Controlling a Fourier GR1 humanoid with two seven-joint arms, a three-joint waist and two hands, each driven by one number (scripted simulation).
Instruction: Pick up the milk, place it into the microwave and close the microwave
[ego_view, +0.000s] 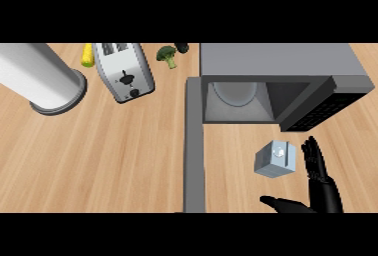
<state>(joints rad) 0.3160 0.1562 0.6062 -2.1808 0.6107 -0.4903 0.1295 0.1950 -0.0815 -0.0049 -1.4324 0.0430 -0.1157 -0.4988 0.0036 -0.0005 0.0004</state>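
Right hand rises at the worktop's near edge, fingers straight and together, thumb out leftward. Milk stands just left of the fingers, before the open microwave.

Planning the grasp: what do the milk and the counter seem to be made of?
The milk looks like a coated-card carton, probably: flat pale blue-grey faces, sharp edges, small cap on top. The counter looks like matte light wood: plank grain lines, no glare.
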